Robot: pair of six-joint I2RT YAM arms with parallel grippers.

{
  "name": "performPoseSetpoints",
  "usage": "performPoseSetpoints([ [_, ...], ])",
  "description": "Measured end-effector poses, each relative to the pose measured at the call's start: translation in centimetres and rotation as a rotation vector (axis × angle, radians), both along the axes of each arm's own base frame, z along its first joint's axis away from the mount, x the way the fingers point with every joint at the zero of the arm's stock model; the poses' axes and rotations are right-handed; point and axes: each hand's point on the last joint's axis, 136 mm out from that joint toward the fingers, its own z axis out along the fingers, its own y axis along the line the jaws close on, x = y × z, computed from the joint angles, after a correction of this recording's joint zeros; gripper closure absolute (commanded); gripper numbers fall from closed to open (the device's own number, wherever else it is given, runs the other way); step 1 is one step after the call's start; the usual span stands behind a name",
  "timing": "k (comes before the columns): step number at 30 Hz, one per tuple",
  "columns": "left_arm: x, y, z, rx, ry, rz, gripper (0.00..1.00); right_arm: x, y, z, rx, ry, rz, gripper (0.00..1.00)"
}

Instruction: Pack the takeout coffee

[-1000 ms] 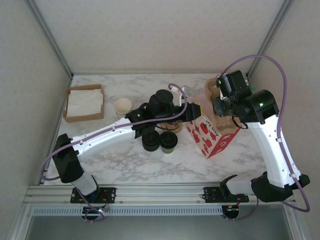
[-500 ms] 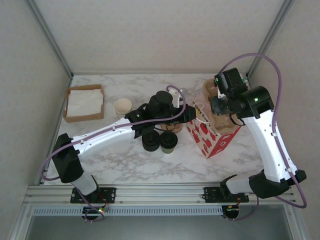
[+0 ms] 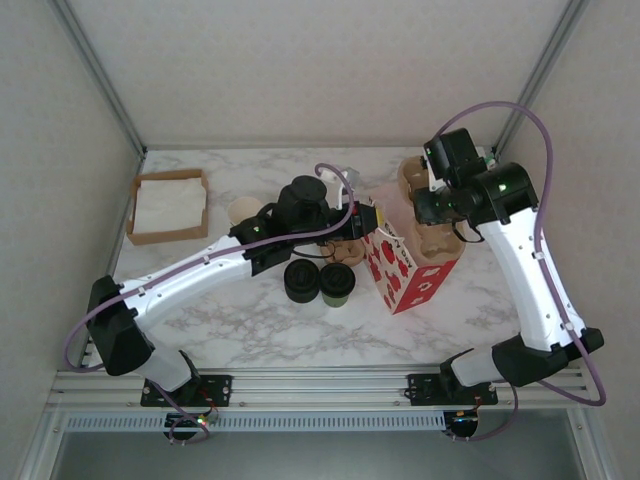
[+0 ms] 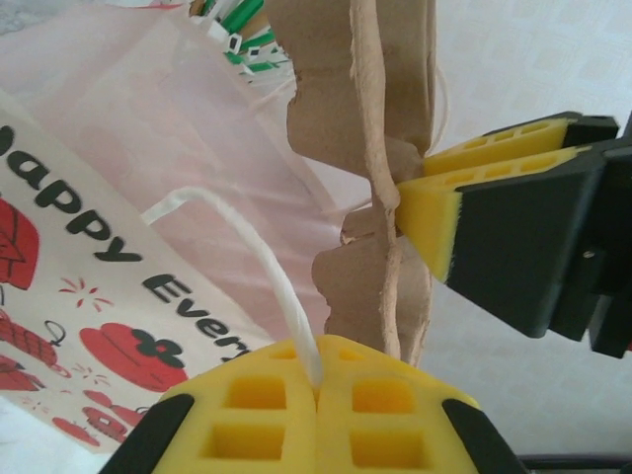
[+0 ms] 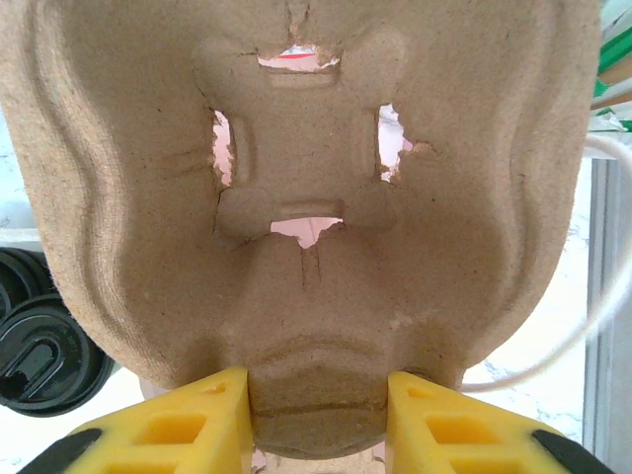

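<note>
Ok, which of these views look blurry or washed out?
Top external: sharp, evenly lit, soft shadows. Left wrist: bag handle crisp, the bag behind it backlit to washed-out pink. Right wrist: cardboard carrier crisp, background at right blown out white.

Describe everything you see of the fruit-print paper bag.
The paper bag stands open on the marble table, white with red fruit and black lettering starting "Happy", pinkish inside. The left tool is shut on its white cord handle. A brown pulp cup tray, held by the right tool, hangs at its mouth.
</note>
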Motion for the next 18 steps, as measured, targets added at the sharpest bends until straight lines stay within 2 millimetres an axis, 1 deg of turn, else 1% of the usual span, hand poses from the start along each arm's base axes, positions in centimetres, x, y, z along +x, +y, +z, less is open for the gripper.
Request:
performPoseSetpoints([
  [5,-0.1,0.1,-0.9,0.017,0.012,-0.001,1.0,0.3,0.7,-0.6,0.016,0.021,0.013,0.67],
  [13,-0.1,0.2,-1.3,0.023,0.017,0.0,1.0,0.7,1.3,-1.0,0.037,0.028,0.026,0.67],
  [18,-0.4,0.5,-1.5,0.026,0.019,0.0,1.0,1.1,1.5,-2.0,0.027,0.046,0.026,0.67],
])
